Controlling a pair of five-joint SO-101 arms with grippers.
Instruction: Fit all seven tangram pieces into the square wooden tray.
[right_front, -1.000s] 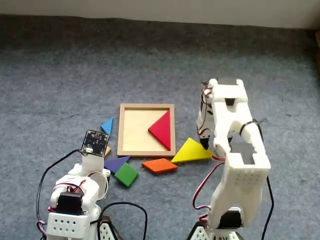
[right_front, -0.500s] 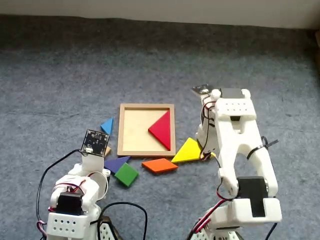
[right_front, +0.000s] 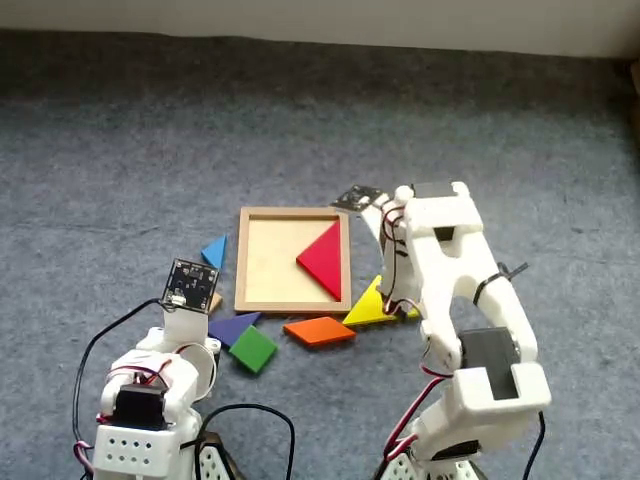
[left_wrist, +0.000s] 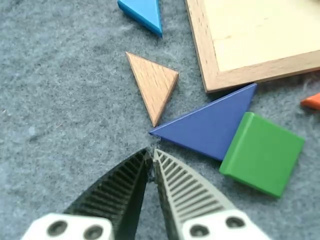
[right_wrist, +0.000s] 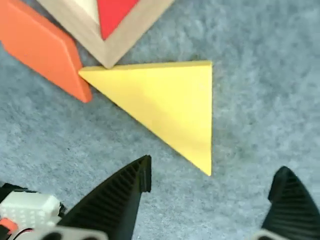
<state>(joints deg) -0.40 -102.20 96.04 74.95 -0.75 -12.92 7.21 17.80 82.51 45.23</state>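
While right claw (right_wrist: 214, 167) gapes, the yellow triangle (right_wrist: 165, 105) aims one corner at the tray (right_wrist: 130, 27).

- The red triangle (right_front: 325, 260) lay in the square wooden tray (right_front: 241, 262), against its right wall.
- The yellow triangle (right_wrist: 165, 107) lay just off the tray's near right corner, beside the orange parallelogram (right_front: 319, 330).
- The green square (left_wrist: 261, 152) touched the dark blue triangle (left_wrist: 210, 127) before the near left corner.
- The light blue triangle (left_wrist: 142, 12) and plain wooden triangle (left_wrist: 154, 85) lay left of the tray.

Seven tangram pieces (right_front: 322, 258), one wooden tray (right_front: 290, 306), two arms (right_front: 450, 260).
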